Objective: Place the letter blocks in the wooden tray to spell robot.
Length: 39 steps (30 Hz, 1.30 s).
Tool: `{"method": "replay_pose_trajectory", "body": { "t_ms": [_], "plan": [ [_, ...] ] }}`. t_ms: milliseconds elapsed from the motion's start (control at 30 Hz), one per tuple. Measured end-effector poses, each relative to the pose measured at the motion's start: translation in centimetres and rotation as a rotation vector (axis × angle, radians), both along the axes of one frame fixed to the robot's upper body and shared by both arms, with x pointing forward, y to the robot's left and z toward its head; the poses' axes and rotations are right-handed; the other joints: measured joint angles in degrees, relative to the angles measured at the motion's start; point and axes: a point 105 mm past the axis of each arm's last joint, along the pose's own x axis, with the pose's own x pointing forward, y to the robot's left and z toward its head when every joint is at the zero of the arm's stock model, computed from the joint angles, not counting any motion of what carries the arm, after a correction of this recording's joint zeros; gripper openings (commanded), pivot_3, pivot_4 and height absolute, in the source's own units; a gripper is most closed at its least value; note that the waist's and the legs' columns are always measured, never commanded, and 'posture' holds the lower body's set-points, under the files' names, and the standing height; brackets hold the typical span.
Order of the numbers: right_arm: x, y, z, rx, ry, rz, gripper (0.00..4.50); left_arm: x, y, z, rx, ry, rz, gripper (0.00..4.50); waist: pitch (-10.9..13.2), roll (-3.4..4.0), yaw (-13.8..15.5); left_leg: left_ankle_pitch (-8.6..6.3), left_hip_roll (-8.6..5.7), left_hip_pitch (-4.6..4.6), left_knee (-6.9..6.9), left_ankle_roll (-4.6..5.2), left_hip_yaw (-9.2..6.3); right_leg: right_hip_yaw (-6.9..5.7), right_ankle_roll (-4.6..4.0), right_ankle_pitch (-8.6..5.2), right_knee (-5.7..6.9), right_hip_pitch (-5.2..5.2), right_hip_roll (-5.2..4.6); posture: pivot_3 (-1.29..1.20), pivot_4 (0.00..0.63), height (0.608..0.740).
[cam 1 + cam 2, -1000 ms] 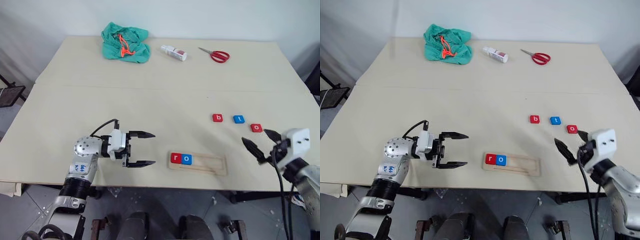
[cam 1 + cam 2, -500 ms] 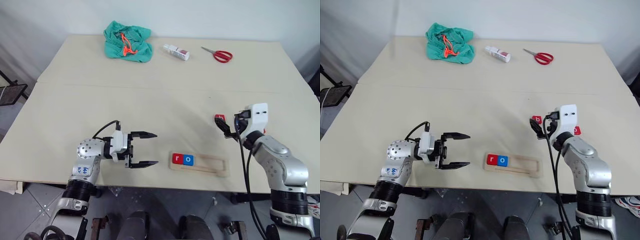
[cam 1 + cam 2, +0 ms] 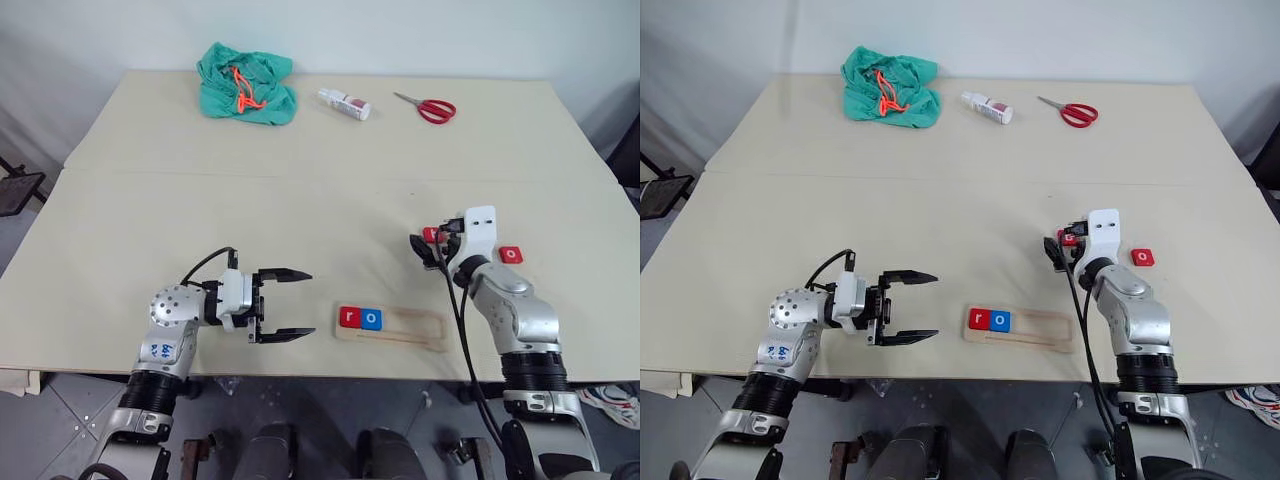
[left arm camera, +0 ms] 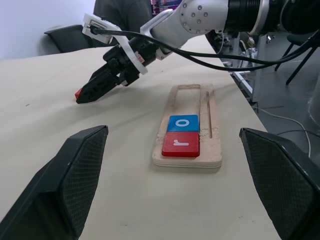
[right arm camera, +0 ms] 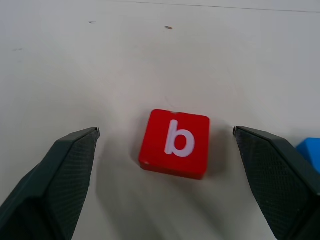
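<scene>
Left gripper (image 3: 288, 305) is in the same spot as a second ago, near the front edge of the table (image 3: 200, 210), pointing sideways at the tray (image 3: 415, 328), fingers wide apart and holding nothing. No change there.

The tray sits just past it, with the red r (image 3: 350, 317) and blue o (image 3: 372, 319) side by side at its left end, same as before. The remaining length of the slot is bare.

The right arm is where the action is. A second ago the right gripper (image 3: 428, 249) was hanging off by the table's right front corner, clear of the loose blocks. Now it has swung in toward the middle and forward, and it's down over the red b (image 5: 175, 143). In the right wrist view the b lies flat on the table between the two fingers, which are spread wide and not touching it. A sliver of the blue block (image 5: 310, 150) peeks in at the right edge, beyond the right finger. The red o (image 3: 511, 254) lies a bit farther right, on its own.

Along the far edge, the green cloth (image 3: 246, 84), bottle (image 3: 344, 103) and scissors (image 3: 427, 107) haven't moved.
</scene>
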Motion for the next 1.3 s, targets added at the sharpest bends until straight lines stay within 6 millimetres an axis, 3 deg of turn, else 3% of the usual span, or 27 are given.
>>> {"method": "replay_pose_trajectory", "body": {
  "t_ms": [33,133,367,567,733,833,1100,1300],
  "plan": [
    [0.0,0.1,0.0,-0.005,-0.002,-0.002,4.5,0.0,0.0,0.1,0.0,-0.003,0.001,4.47,0.0,0.0,0.0,0.0,0.0,0.0,0.0,0.0,0.0,0.0,0.0,0.0,0.0,0.0,0.0,0.0,0.15,0.74],
    [0.1,0.1,-0.2,-0.016,-0.005,-0.031,3.86,0.0,0.1,0.1,0.002,-0.008,0.006,4.5,0.0,0.0,0.0,0.0,0.0,0.01,0.0,0.0,0.0,0.01,0.0,0.0,0.0,0.0,0.0,0.0,0.15,0.74],
    [0.0,0.6,-0.3,-0.013,-0.012,-0.055,1.46,-0.2,0.2,0.3,0.009,-0.008,0.003,4.5,0.0,0.0,0.0,0.0,0.01,0.04,-0.02,0.0,0.01,0.04,0.0,0.0,0.01,0.01,0.01,0.0,0.15,0.74],
    [-1.3,1.0,-0.2,-0.008,-0.012,-0.043,1.47,-0.6,0.9,0.3,0.019,-0.001,-0.031,4.5,0.0,0.01,0.1,0.0,-0.01,0.02,-0.05,0.0,0.01,0.09,0.0,0.0,0.01,-0.02,0.0,0.0,0.15,0.74],
    [-5.0,0.4,2.7,-0.016,-0.077,0.025,1.47,-0.7,3.2,0.3,0.067,0.02,-0.043,4.5,0.0,0.05,0.2,0.0,-0.01,0.01,-0.14,0.0,-0.02,0.1,0.0,0.0,-0.01,-0.05,0.01,0.0,0.15,0.74],
    [-6.8,-0.4,3.4,-0.017,-0.079,0.021,1.47,-0.7,4.2,0.5,0.072,0.024,-0.05,4.5,0.0,0.05,0.2,0.0,-0.03,0.04,-0.13,0.0,0.03,0.12,0.0,0.0,-0.02,-0.03,0.0,0.0,0.15,0.74],
    [-13.5,-5.1,2.1,-0.062,0.004,-0.161,1.47,-0.1,5.5,0.2,0.079,0.028,-0.017,4.5,0.0,0.05,0.6,0.01,-0.06,0.06,-0.19,0.0,0.05,0.17,0.0,0.0,-0.03,-0.02,-0.02,0.0,0.15,0.74],
    [-17.2,-4.9,-0.6,-0.032,0.12,-0.211,1.47,-0.1,5.2,0.2,0.066,0.03,-0.027,4.5,0.0,0.06,0.2,0.02,-0.02,0.16,-0.23,-0.01,0.15,0.27,0.0,0.0,-0.02,0.0,0.01,0.0,0.15,0.74]
  ]
}}
